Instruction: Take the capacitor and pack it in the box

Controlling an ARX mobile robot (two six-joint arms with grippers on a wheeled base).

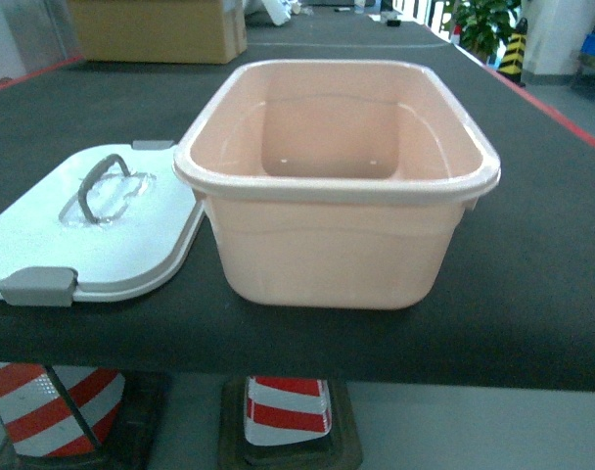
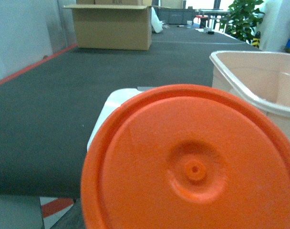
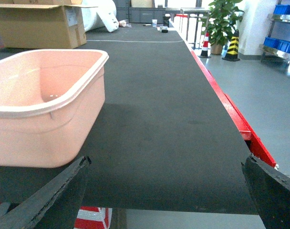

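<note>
Across the frame, dark table | centre: pink box, open | left: white lid flat, touching it | left wrist view: orange capacitor blocked the left gripper, grip unclear | right gripper spread wide

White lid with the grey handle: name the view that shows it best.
The head view: the white lid lies flat left of the pink tub, handle and latch visible. The left wrist view shows only a corner behind an orange capacitor. The right wrist view does not show it.
</note>
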